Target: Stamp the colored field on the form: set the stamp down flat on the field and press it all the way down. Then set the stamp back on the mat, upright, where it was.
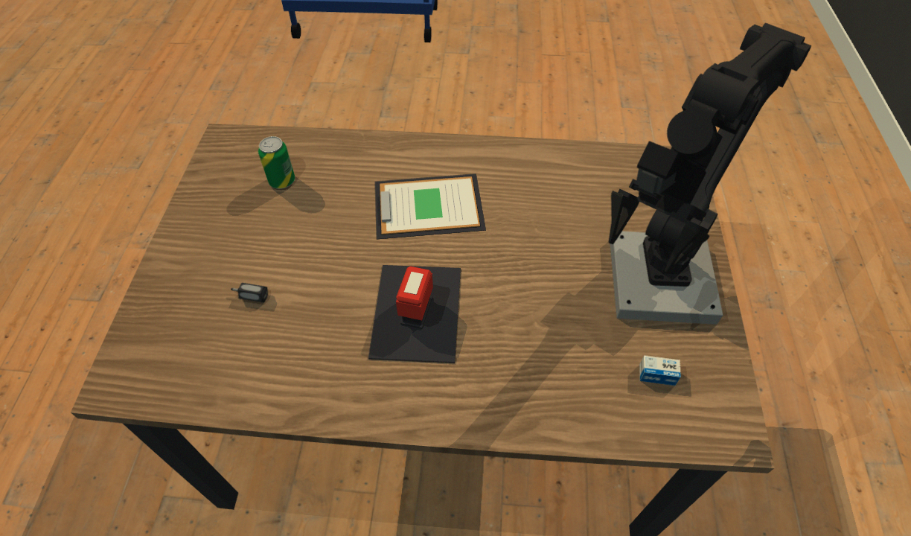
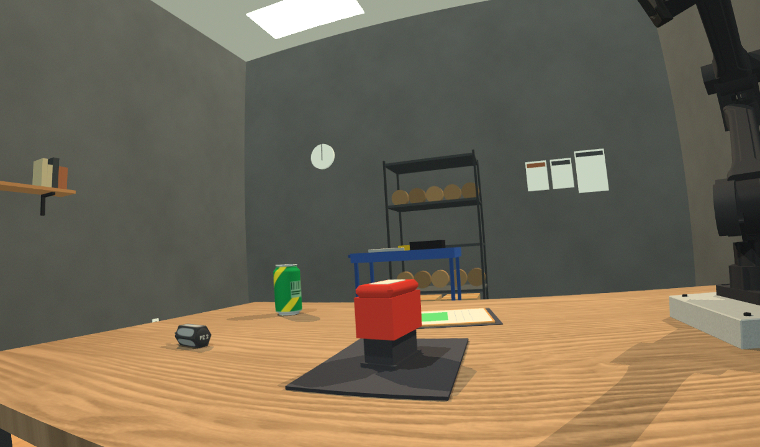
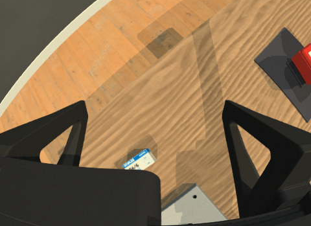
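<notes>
Top view: my gripper (image 1: 635, 217) hangs wide open, empty, over the base; stamp (image 1: 413, 293) stands upright on mat (image 1: 391, 339), well apart across the table.

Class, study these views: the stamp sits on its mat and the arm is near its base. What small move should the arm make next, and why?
Probably swing the open claw across the table toward the red stamp and stop above it. The stamp stands upright on the dark mat, untouched, while the claw holds nothing and hangs by the grey base plate, well short of it. The green field can only be stamped once the stamp is gripped.
</notes>
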Controlling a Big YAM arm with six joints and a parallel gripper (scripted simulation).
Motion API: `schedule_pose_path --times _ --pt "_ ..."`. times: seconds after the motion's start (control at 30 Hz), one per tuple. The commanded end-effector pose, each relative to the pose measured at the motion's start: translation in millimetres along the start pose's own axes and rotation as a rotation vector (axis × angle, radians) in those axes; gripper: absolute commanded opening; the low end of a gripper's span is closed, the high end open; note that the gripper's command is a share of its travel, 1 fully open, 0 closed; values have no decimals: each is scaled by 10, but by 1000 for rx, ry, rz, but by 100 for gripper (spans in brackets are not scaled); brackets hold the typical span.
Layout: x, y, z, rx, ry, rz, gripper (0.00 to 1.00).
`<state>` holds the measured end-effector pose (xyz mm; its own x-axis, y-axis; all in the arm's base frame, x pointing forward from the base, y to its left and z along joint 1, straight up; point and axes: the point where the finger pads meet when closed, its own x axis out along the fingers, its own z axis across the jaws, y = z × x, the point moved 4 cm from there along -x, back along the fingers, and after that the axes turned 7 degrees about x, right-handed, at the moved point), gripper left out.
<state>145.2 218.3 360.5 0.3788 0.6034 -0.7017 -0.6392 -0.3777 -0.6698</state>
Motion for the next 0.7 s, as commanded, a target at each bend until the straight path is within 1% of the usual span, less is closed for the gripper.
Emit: schedule_pose_path --times 0.0,0.07,0.1,0.13,0.17,0.2,0.23,0.27,0.3,0.33,0.37,0.4,0.43,0.47,0.57,0.63,0.67 --pt "-61 -297 -7 -113 17 4 100" --pt "116 -506 -156 -172 73 58 100" --pt "116 -506 -156 -172 73 58 100" --pt "217 -614 -251 -202 100 90 100" --pt "217 -614 -251 -202 100 90 100" --pt "326 -721 -362 -233 125 125 100" --pt "326 -721 -362 -233 125 125 100" --pt "440 -825 -488 -263 147 163 100" --pt "440 -825 -488 -263 147 163 100" --pt "560 -923 -630 -293 167 203 100" --pt "560 -923 -630 -293 167 203 100" --pt "683 -1015 -790 -322 185 245 100" --pt "683 -1015 -790 -322 184 245 100" --pt "807 -1097 -963 -350 199 288 100" --pt "807 -1097 -963 -350 198 288 100" --pt "1054 -1227 -1342 -401 213 376 100" --pt "1055 -1227 -1341 -401 212 376 100"
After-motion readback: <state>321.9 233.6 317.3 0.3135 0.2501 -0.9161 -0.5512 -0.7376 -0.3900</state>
